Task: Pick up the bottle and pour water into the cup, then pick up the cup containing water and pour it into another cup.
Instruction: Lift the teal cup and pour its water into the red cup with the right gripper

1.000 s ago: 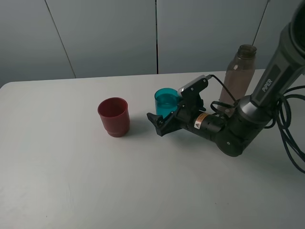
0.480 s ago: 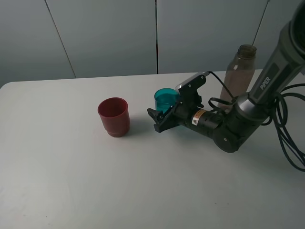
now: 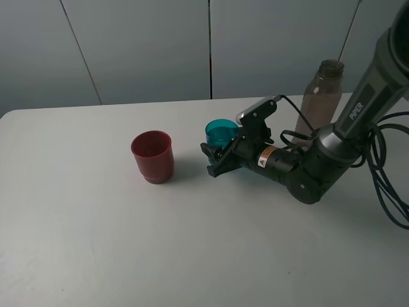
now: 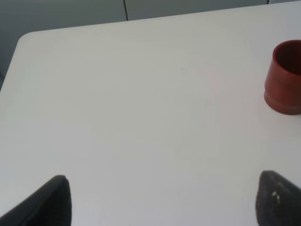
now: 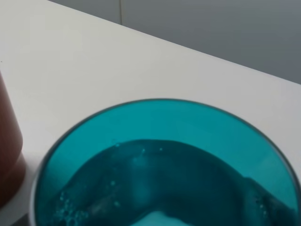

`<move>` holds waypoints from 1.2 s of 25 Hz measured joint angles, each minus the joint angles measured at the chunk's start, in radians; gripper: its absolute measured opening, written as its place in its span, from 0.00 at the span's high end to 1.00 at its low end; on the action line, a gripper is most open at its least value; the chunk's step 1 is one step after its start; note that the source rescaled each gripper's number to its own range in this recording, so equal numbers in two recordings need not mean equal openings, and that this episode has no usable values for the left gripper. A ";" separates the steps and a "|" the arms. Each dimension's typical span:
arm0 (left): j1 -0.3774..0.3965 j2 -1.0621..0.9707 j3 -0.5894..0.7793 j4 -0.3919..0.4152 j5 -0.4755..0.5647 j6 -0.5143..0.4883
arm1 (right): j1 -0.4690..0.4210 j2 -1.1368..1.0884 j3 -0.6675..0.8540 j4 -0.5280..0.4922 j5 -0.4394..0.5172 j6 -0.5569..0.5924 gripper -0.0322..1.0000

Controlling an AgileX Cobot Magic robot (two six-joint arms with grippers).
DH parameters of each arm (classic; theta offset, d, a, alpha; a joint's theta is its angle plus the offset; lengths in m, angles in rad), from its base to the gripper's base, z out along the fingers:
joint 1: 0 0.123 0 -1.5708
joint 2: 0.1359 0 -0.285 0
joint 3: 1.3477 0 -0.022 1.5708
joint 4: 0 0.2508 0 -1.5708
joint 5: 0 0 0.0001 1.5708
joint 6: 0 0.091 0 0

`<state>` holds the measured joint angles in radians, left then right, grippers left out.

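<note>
Exterior high: right hand [image 3: 216, 157] pinches the teal cup [image 3: 221, 132] low on its wall, cup upright. Compared with 1.0 s ago, hand and cup sit slightly nearer the red cup [image 3: 153, 157], which stands beyond the fingertips, apart. Bottle [image 3: 323, 96] is upright behind the hand's wrist, unmoved.

Left wrist: left hand [image 4: 162, 200] is spread over the tabletop [image 4: 141, 117]; red cup [image 4: 283, 77] is ahead, off to one side.

Right wrist: teal cup [image 5: 164, 141] fills the view just before the hand, water [image 5: 155, 179] inside; red cup [image 5: 7, 155] is beside it, apart.

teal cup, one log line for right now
teal cup: holds water, gripped by right fingers | red cup: upright, apart | bottle: upright, uncapped | left fingers: open
</note>
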<state>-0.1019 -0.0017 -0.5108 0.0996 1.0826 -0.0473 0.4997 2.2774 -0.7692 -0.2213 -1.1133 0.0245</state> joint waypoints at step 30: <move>0.000 0.000 0.000 0.000 0.000 0.000 | 0.036 -0.341 -0.115 -0.221 0.588 -0.009 0.88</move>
<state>-0.1019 -0.0017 -0.5108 0.0996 1.0826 -0.0473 0.5361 1.9361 -0.8840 -0.4427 -0.5254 0.0158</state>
